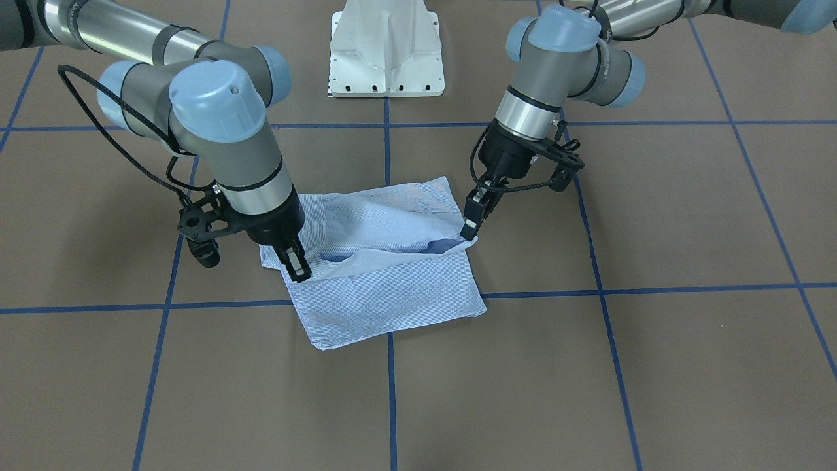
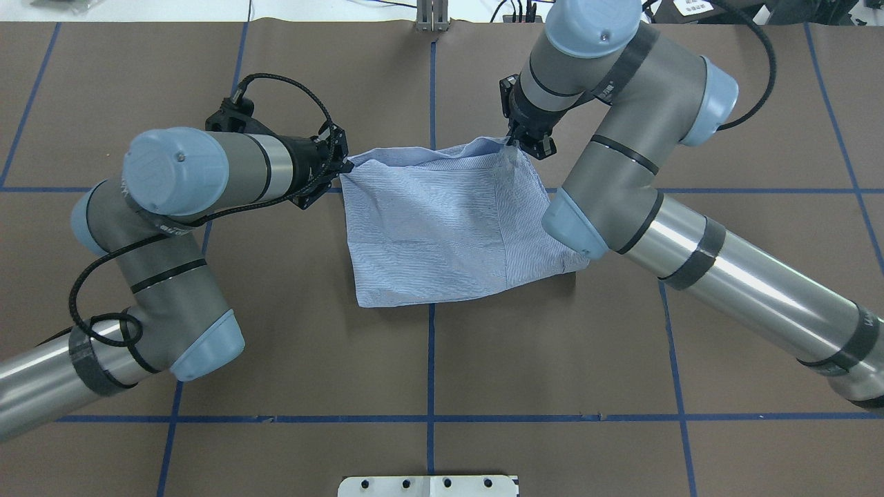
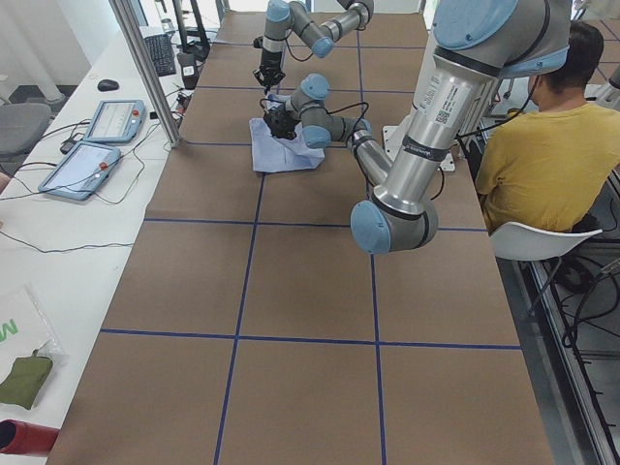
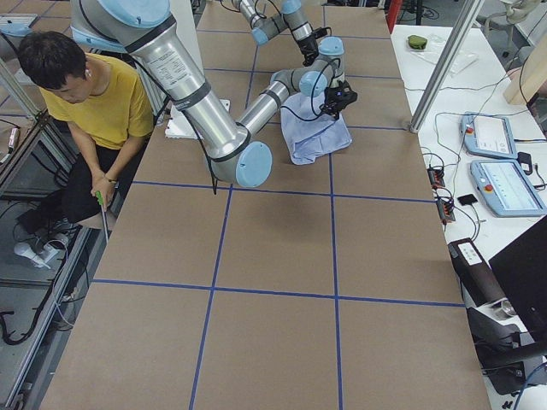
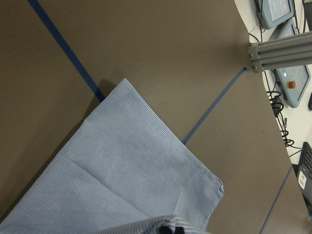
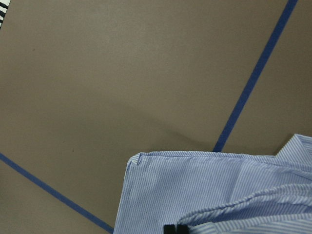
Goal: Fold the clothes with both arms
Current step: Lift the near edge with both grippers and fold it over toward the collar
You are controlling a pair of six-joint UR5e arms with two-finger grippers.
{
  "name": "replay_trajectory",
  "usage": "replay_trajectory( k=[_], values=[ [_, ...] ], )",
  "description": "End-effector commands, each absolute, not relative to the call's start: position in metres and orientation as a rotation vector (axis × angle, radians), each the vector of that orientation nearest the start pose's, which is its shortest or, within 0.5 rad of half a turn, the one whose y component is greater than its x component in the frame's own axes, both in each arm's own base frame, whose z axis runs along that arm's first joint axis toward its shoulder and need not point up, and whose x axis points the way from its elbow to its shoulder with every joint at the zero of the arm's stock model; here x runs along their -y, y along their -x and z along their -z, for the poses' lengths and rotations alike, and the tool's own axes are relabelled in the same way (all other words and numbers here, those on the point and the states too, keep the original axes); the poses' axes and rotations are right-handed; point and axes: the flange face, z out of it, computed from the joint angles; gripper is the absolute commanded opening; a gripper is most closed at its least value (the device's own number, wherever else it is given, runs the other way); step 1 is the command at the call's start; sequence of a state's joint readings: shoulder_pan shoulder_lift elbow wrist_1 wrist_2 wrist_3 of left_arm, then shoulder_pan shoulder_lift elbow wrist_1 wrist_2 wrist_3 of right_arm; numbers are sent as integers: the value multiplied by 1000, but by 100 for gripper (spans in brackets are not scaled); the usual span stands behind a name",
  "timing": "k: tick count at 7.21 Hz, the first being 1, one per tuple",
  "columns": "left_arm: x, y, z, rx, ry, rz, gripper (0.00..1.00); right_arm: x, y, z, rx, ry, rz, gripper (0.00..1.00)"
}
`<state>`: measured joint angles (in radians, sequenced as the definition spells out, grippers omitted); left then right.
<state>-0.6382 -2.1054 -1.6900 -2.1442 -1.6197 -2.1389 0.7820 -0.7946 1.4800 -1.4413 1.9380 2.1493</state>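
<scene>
Two grippers hold the striped shirt (image 1: 386, 294), which lies folded near the middle of the brown surface (image 1: 654, 366). The left gripper (image 1: 468, 230) has its jaws closed on one corner of the upper layer (it is lifted a little from the rest), and the right gripper (image 1: 301, 271) pinches the opposite end of that layer.

Brown table (image 1: 686, 366) with a blue tape grid.
Striped shirt (image 1: 392, 301) lies mid-table, right over a tape crossing, and a white base (image 1: 387, 52) sits at the robot's edge.
</scene>
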Motion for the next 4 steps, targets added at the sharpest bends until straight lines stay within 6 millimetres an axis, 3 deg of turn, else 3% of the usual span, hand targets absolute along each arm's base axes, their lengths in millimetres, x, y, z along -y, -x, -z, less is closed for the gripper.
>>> replay_trajectory(
  k=[1,2,3,4],
  values=[
    [541,-464,-264,-1273,-40,1042,0,633,490,-232,890,259,-1093,0],
    [556,-473,-279,-1260,-69,1019,0,643,500,-252,920,240,-1060,0],
    [565,-481,-294,-1248,-81,1009,0,651,507,-263,924,224,-1030,31],
    [571,-488,-312,-1234,-125,954,66,660,518,-259,913,199,-978,99]
  ],
)
